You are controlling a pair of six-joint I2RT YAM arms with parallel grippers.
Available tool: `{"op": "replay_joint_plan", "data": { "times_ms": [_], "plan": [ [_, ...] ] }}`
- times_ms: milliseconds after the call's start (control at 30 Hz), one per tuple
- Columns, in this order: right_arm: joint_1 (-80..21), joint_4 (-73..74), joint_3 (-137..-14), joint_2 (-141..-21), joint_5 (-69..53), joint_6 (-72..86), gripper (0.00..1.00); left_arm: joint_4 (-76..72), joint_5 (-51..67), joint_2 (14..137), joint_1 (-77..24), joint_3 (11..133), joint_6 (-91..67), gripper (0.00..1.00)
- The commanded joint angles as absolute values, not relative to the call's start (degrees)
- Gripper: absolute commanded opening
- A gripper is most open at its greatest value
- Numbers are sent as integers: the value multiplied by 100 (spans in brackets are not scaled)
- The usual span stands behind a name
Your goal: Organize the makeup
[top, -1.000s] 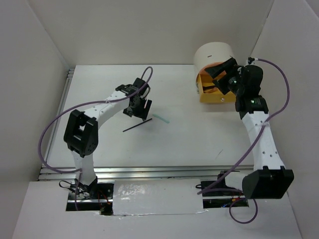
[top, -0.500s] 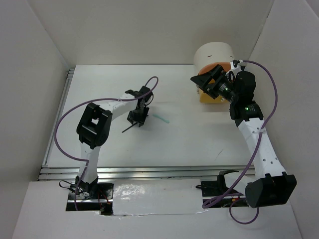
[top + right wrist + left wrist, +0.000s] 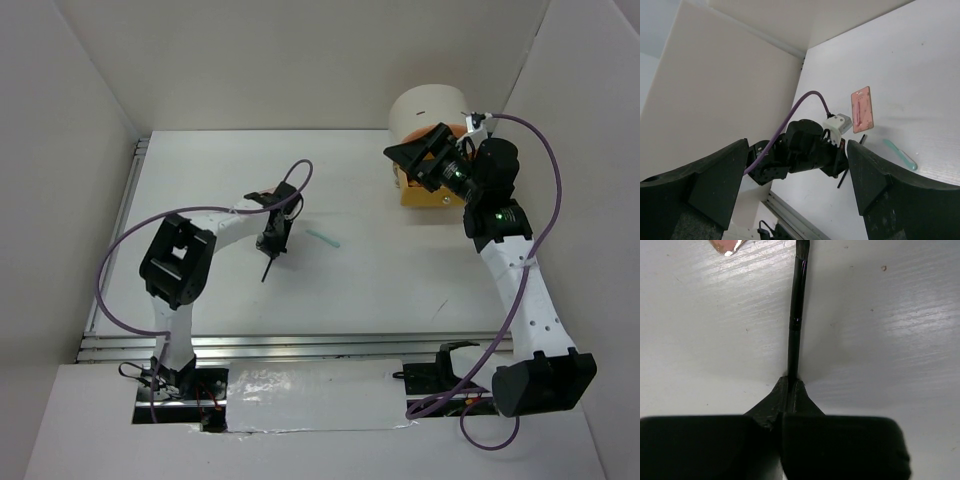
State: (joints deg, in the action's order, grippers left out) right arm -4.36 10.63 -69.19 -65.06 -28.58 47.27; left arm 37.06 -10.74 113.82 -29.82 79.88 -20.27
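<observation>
My left gripper (image 3: 273, 243) is down on the table left of centre, shut on a thin black brush (image 3: 796, 315). The left wrist view shows the brush running straight out from the closed jaws across the white surface. In the top view its free end (image 3: 266, 274) pokes out toward the near side. A short mint-green stick (image 3: 323, 239) lies just right of that gripper. A flat pink palette (image 3: 862, 109) lies beyond the left wrist in the right wrist view; the left wrist view catches one corner of the palette (image 3: 725, 245). My right gripper (image 3: 412, 146) hangs open and empty in front of the drawer unit.
The round cream drawer unit (image 3: 430, 108) stands at the back right with its yellow front (image 3: 425, 196) facing the table. White walls close in the back and both sides. A metal rail (image 3: 300, 345) runs along the near edge.
My left gripper has closed on the black brush, which has swung from lying slantwise to pointing toward the near edge. The right gripper has lifted and turned away from the drawer front.
</observation>
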Motion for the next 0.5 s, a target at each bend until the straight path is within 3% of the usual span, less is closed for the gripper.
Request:
{"op": "replay_joint_plan", "data": {
  "times_ms": [0,233,467],
  "plan": [
    [-466,809,-7102,-6486,-3032,4711,87,3981,-581,11576,-2997,7506,-2215,0],
    [-466,45,-6522,-6513,-4014,4790,87,3789,743,10268,-3006,7646,-2329,0],
    [-518,-272,-6012,-6390,-4245,4948,85,3446,1950,9142,-3006,8182,-2584,0]
  ]
}}
